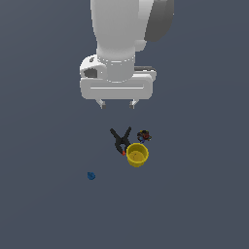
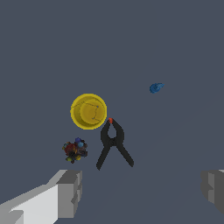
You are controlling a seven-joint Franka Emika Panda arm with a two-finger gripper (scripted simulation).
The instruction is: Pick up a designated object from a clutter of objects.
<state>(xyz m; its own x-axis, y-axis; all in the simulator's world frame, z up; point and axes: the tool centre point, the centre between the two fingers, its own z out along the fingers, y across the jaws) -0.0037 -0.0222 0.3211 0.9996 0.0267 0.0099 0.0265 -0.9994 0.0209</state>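
The designated object, a tiny bright-blue piece [image 1: 91, 175] [image 2: 155, 87], lies alone on the grey floor, apart from the rest of the clutter of objects. That clutter is a yellow cup [image 1: 137, 154] [image 2: 89, 111], a black clamp [image 1: 120, 139] [image 2: 113, 144] with an orange tip touching the cup, and a small dark multicoloured lump [image 1: 143, 135] [image 2: 75, 150]. My gripper [image 1: 117, 103] [image 2: 142, 192] hangs open high above the floor, holding nothing. In the exterior view it is above the clamp, and the blue piece lies below and to the exterior view's left of it.
The grey floor [image 1: 204, 194] stretches flat in every direction around the small group. Only the white arm [image 1: 126, 34] stands over the scene.
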